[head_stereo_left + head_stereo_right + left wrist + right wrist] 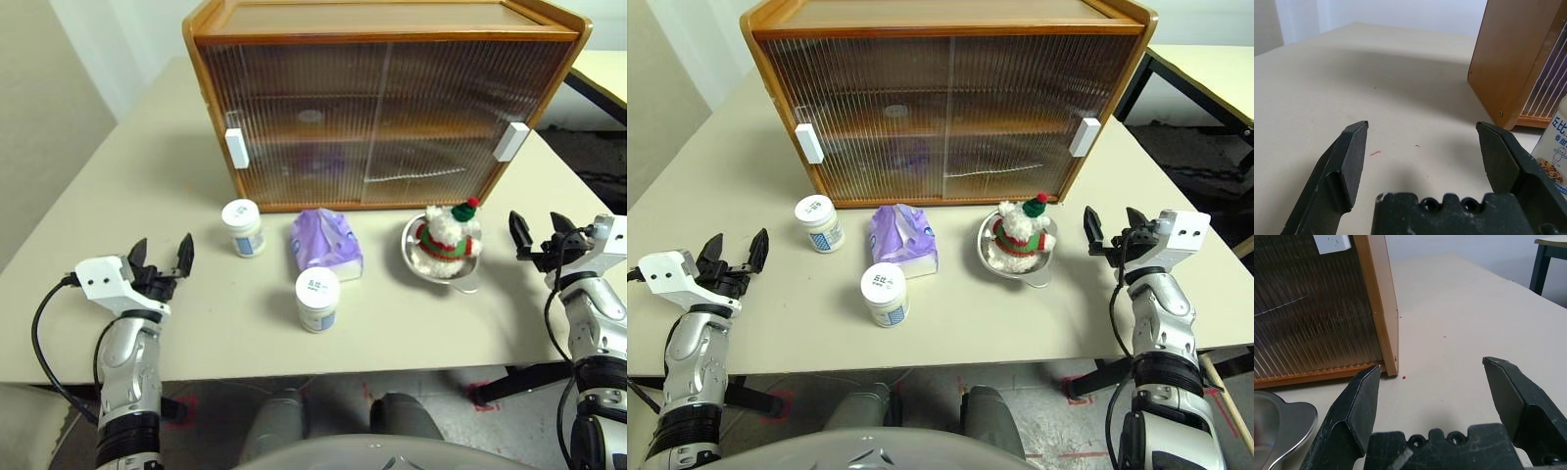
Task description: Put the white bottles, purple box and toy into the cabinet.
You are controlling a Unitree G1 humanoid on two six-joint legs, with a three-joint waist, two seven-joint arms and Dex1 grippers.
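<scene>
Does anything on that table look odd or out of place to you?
Only one thing: the toy, a plush snowman, sits inside a shiny metal bowl in front of the closed cabinet. Nothing looks spilled, tipped or damaged.

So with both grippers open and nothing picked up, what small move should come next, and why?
Probably bring the right gripper to the cabinet's white handle and slide that door open. Both doors look shut, while the bottles, purple box and toy wait on the table.

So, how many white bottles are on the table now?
2. One white bottle stands in front of the cabinet, near its left door handle. The other stands nearer the table's front edge, just in front of the purple box. More could be hidden behind the ribbed doors.
</scene>
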